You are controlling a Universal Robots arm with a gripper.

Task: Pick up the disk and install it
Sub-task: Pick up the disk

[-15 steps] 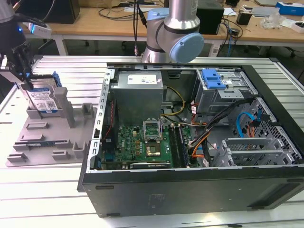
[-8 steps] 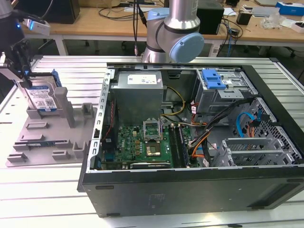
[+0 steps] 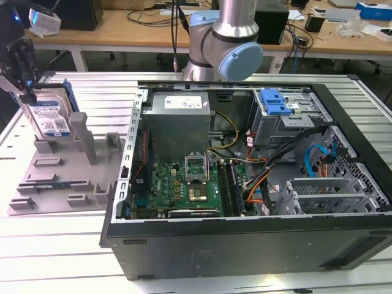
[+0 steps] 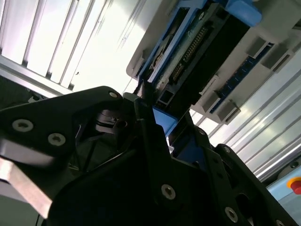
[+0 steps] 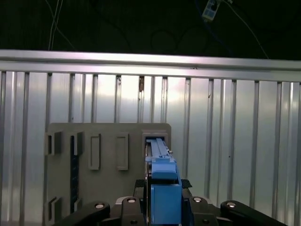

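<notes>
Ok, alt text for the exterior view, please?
The gripper sits at the top edge of the disk, which stands upright on a grey fixture plate at the exterior view's left. Beside it, an open computer case lies on a slatted metal table, with the robot arm rising behind it.

The disk (image 5: 162, 172), edge-on in its blue carrier, stands at the 3 o'clock edge of the grey fixture plate (image 5: 108, 188). The gripper (image 5: 162, 186) flanks it, one black finger at its 9 o'clock and one at its 3 o'clock, apparently pressing its sides. A blue strip (image 5: 74, 165) sits near the plate's 9 o'clock edge. The plate lies on a ribbed metal table (image 5: 235, 141).
</notes>
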